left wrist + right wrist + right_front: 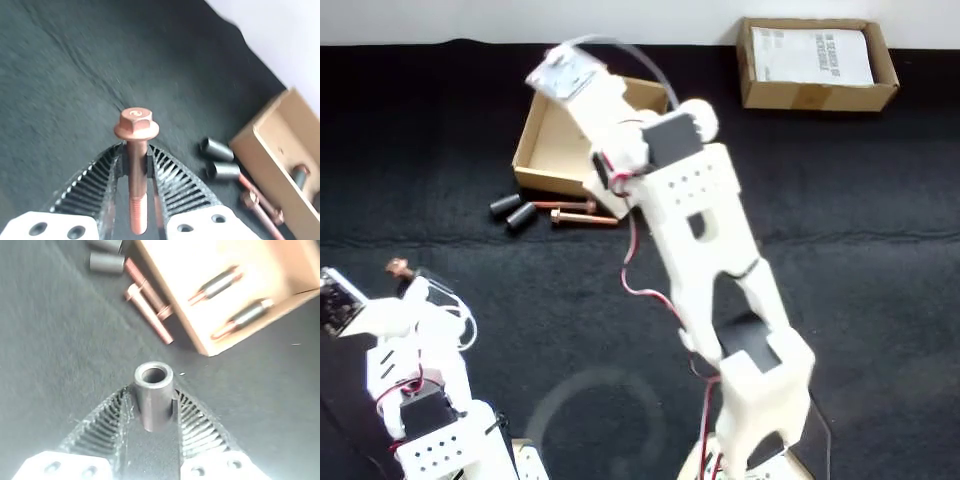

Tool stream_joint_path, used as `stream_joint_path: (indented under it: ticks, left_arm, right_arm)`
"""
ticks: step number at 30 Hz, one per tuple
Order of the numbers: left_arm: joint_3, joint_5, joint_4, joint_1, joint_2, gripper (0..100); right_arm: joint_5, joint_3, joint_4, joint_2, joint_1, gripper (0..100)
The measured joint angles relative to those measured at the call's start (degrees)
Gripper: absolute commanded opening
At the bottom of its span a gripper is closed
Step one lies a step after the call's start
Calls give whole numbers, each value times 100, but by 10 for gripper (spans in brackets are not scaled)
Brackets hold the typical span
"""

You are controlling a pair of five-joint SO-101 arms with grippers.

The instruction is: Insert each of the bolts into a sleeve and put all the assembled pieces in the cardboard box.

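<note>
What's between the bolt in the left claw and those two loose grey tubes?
Nothing: just bare black mat separates the bolt from the loose sleeves, as the left wrist view shows.

Likely a robotics lab: white printed arms [705,220] on a black-clothed table [880,250], white wall [470,18].

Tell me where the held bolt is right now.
The bolt is clamped in the left hand, head sticking out; in the high view it's at the left, apart from the loose sleeves beside the cardboard box.

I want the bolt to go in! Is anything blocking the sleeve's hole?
Nothing visible does: the sleeve in the right gripper shows an open, empty hole, and the bolt sits clear in the left gripper.
</note>
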Motion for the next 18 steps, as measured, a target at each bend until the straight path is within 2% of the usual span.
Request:
stream_joint_path:
  ticks: [4, 8, 14, 18]
  left_arm:
    - [0, -9, 246, 431, 0, 9]
    - [0, -440, 290, 958, 0, 9]
    - [0, -1073, 299, 1644, 0, 9]
    - [0, -1829, 299, 1996, 0, 9]
  right_arm:
    - [-352, 0, 18, -932, 88, 7]
    - [-422, 589, 18, -2119, 105, 7]
    - [-422, 2690, 18, -4132, 105, 7]
    - [-536, 4624, 18, -5530, 105, 7]
